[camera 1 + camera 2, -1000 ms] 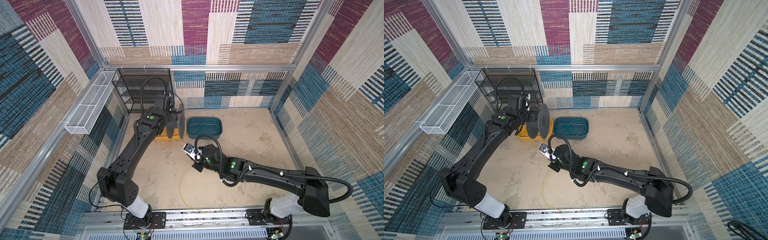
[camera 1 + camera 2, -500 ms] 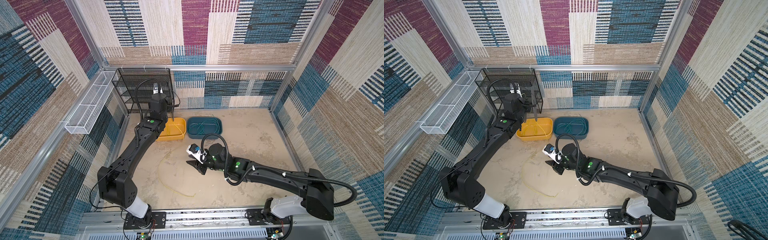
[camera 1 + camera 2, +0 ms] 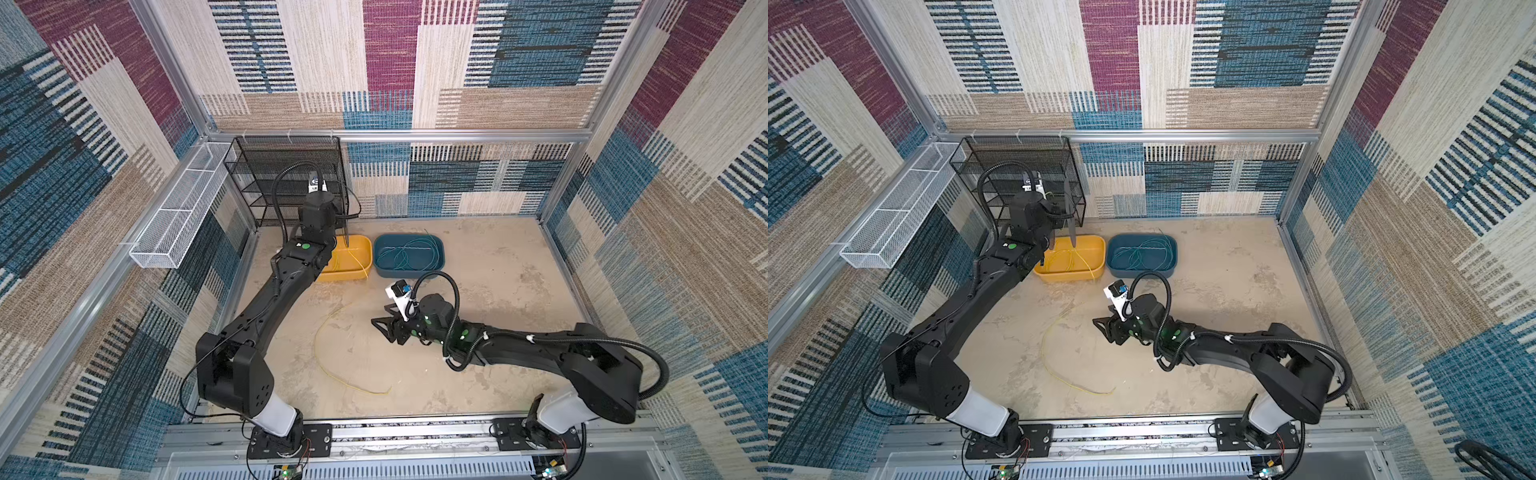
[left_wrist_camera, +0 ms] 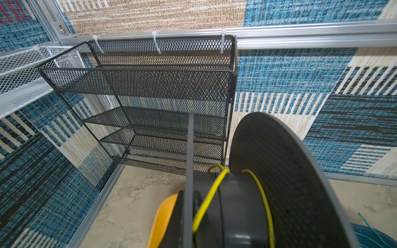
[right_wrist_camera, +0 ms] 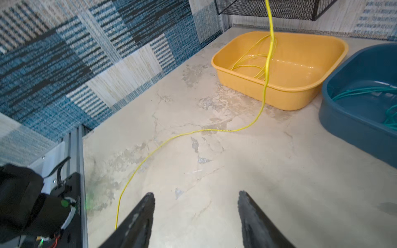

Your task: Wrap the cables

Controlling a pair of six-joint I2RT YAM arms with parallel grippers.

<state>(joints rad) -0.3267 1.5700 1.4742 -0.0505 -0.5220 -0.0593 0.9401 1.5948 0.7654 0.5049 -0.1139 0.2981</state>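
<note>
1. Pale, mottled tabletop (image 3: 498,291), blotched darker in patches.
2. Toward its back, yellow tub (image 3: 343,276) and blue tub (image 3: 409,272) just beside each other, yellow on the left in both top views.
3. Behind the yellow tub, in the back left corner, black mesh rack (image 3: 286,166) with several shelves, upright against the back wall.
4. Three white zip ties (image 4: 155,43) fastening the rack's top edge to a metal rail (image 4: 311,32).
5. Along the left wall, long white mesh basket (image 3: 183,208), split into compartments, hung well above the tabletop.
6. All around, carpet walls (image 3: 519,62) in blue, maroon, tan and cream patches.
</note>
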